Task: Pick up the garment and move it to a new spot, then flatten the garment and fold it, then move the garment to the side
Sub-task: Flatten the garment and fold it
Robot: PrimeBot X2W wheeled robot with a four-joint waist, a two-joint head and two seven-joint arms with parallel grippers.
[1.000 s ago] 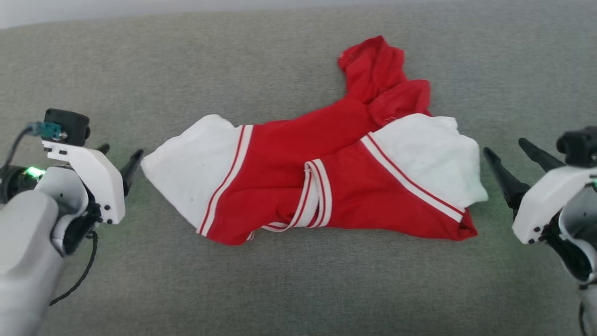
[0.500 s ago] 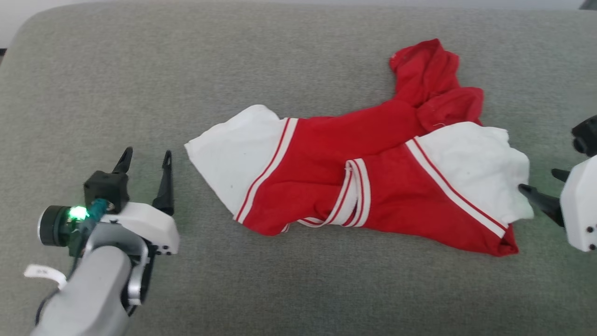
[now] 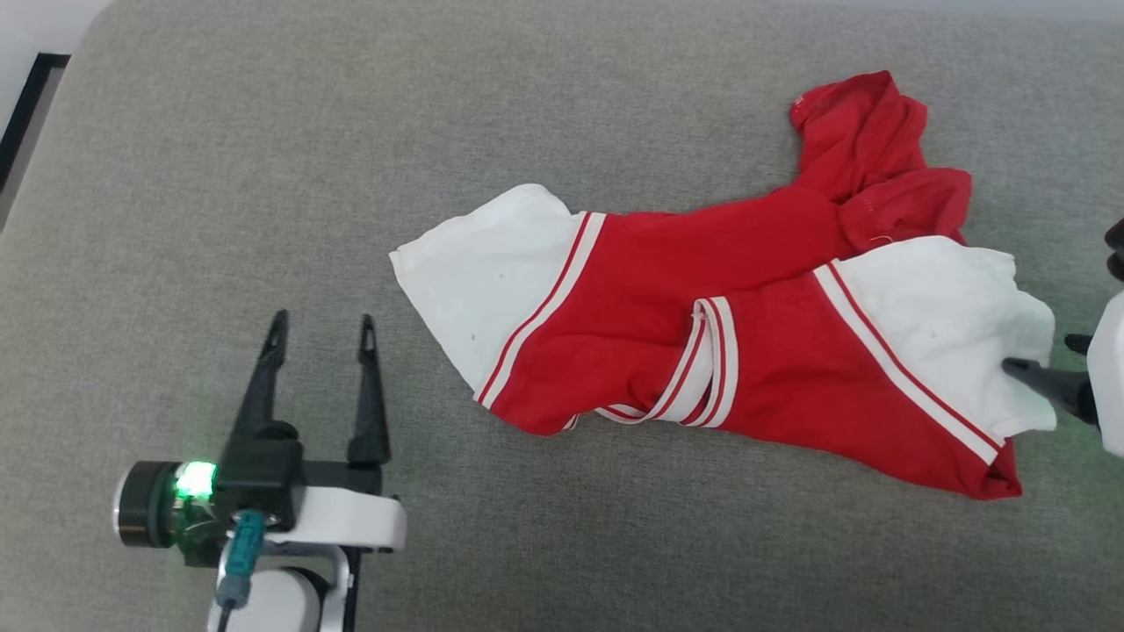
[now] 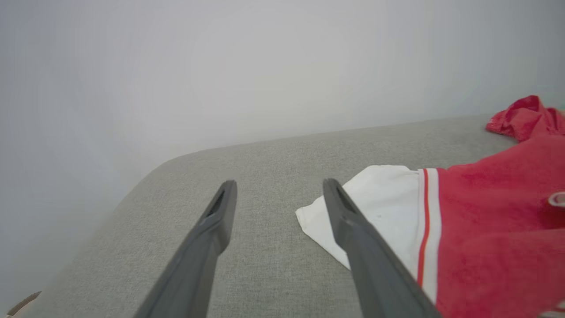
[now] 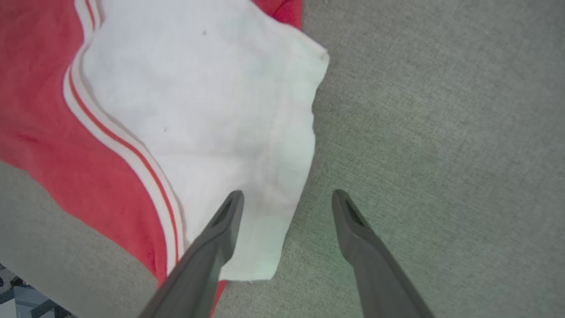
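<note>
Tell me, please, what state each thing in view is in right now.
Bright red soft-fabric shirt with white sleeve ends, crumpled, not flattened, not held.
Left gripper, open, empty, beside one white sleeve end, apart from it.
Right gripper, open, straddling the other sleeve end's edge, not closed on it.
Grey fabric cushion, bearing the shirt.

Head above, wrist views beside garment [image 3: 667, 263]

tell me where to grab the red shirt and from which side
Probably the garment's white sleeve end, at its loose outer edge, coming in from the robot's right. That edge lies free on the cushion, and the right gripper stands open astride it.
</note>
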